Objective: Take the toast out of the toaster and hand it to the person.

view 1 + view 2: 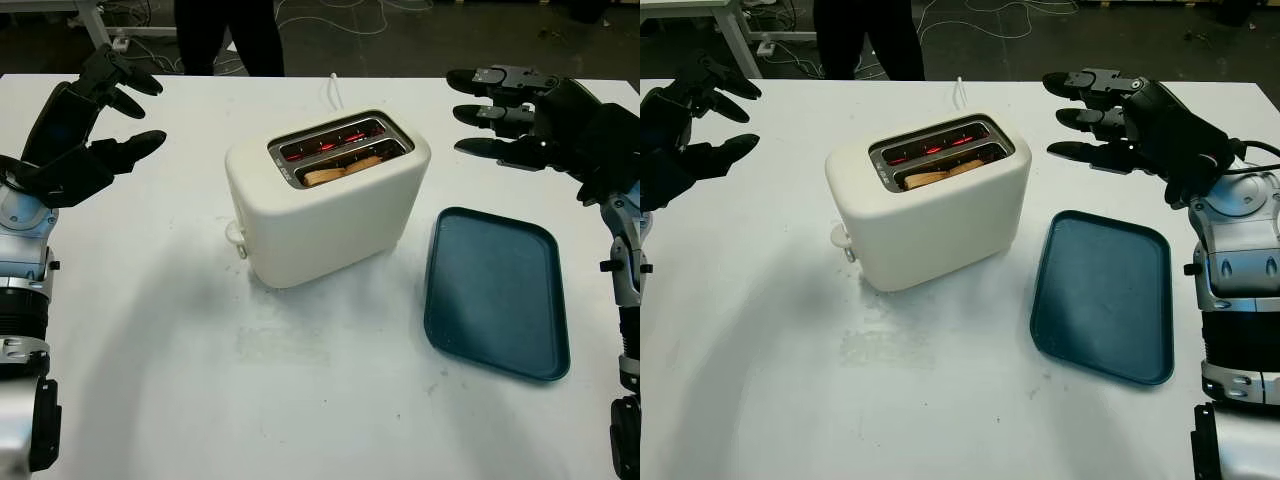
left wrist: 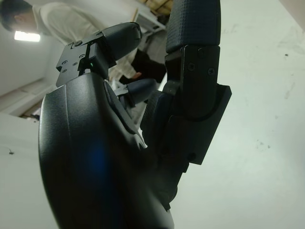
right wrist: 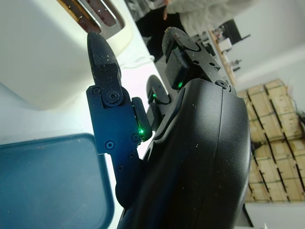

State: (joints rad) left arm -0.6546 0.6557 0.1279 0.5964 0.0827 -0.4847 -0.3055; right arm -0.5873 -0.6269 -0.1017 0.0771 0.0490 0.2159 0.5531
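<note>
Both hands up and empty, toast not touched yet.
Head view: toast [image 1: 342, 167] sits low in the toaster's [image 1: 330, 210] near slot, far slot glowing red; left hand [image 1: 95, 125] open at bench [image 1: 200, 380] left, right hand [image 1: 1120, 120] open above the tray [image 1: 1105, 295]. Right wrist: toaster close by. I'd go in from above, pinch the crust, lift straight, stay off the hot slot.

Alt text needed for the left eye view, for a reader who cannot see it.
A white toaster stands mid-table with toast low in its near slot and the far slot glowing red. The open left hand and right hand hover either side of it; a teal tray lies to its right, a person stands beyond.
</note>
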